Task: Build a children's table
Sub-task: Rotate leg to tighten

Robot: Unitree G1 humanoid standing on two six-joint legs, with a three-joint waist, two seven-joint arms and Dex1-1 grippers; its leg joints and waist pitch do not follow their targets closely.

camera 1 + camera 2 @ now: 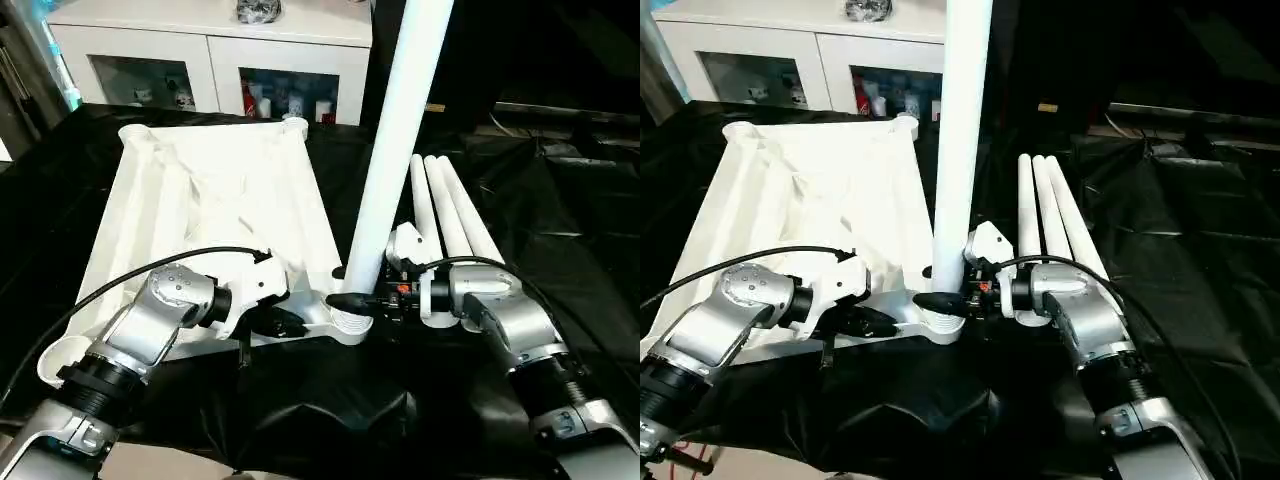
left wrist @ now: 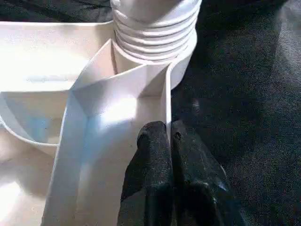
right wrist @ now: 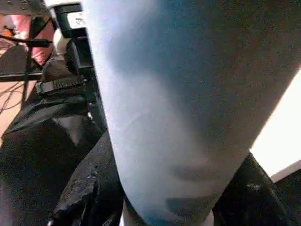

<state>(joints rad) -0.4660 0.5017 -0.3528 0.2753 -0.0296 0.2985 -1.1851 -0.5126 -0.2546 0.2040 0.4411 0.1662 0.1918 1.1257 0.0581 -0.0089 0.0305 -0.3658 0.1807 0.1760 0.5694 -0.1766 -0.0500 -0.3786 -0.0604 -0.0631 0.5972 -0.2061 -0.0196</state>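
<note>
The tabletop (image 1: 205, 215) lies upside down on the black sheet (image 1: 560, 230), ribbed underside up, so that its round corner sockets face upward to receive legs. This orientation appears deliberate: legs can only be entered from above.

One leg (image 1: 395, 150) stands nearly upright in the near right corner socket (image 1: 345, 322), leaning slightly. Its threaded end is visible at the socket mouth in the left wrist view, so seating is judged incomplete.

Three spare legs (image 1: 450, 215) lie side by side on the sheet just beside the tabletop's right edge, within reach of the right arm.

The right gripper (image 1: 358, 300) has its fingers clasped around the base of the upright leg, one finger on each side, evidently to steady or turn it into the socket.

The left gripper (image 2: 162, 160) has its fingers pinched on the tabletop's rim wall close to the same socket, presumably bracing the tabletop against movement while the leg is worked.
</note>
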